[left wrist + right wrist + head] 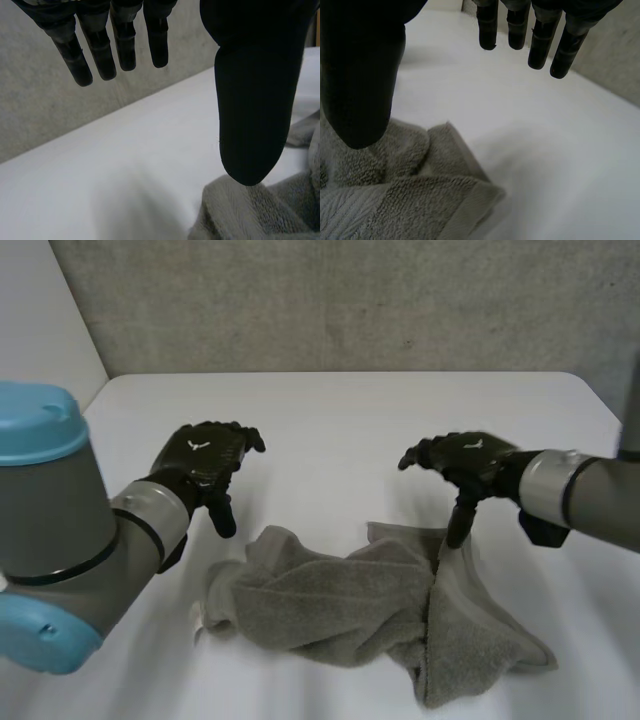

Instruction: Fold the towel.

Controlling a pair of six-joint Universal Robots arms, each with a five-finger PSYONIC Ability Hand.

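Presently, the grey towel (370, 610) lies crumpled on the near side of the white table (340, 420), low between the two hands. Left hand (205, 462): fingers spread and relaxed, holding nothing, poised just beside the towel's left end, thumb pointing down. Right hand (468, 462): likewise spread and empty, thumb hanging over the towel's far edge; contact cannot be confirmed. Bare tabletop runs behind both hands to the far edge at the grey wall (350, 300).

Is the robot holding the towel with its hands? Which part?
No, nothing is held. The left hand and the right hand are both open, thumbs pointing down at the crumpled towel.
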